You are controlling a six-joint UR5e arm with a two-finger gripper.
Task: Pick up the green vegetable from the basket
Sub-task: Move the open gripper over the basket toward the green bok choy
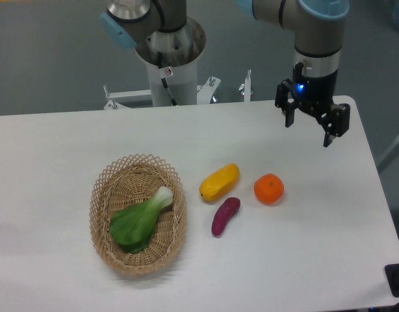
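The green vegetable (140, 220) lies inside the basket (102, 195) at the lower left of the table, its broad green leaves toward the front and its pale stem end pointing up-right. The basket is an oval tan wicker one with a lattice rim. My gripper (309, 130) hangs at the far right of the table, well above and to the right of the basket. Its two black fingers are spread apart and hold nothing.
A yellow oblong vegetable (219, 181), a purple sweet-potato-shaped one (225, 216) and an orange (269, 188) lie on the white table (56, 149) between the basket and the gripper. The robot base (168, 62) stands behind the table's far edge.
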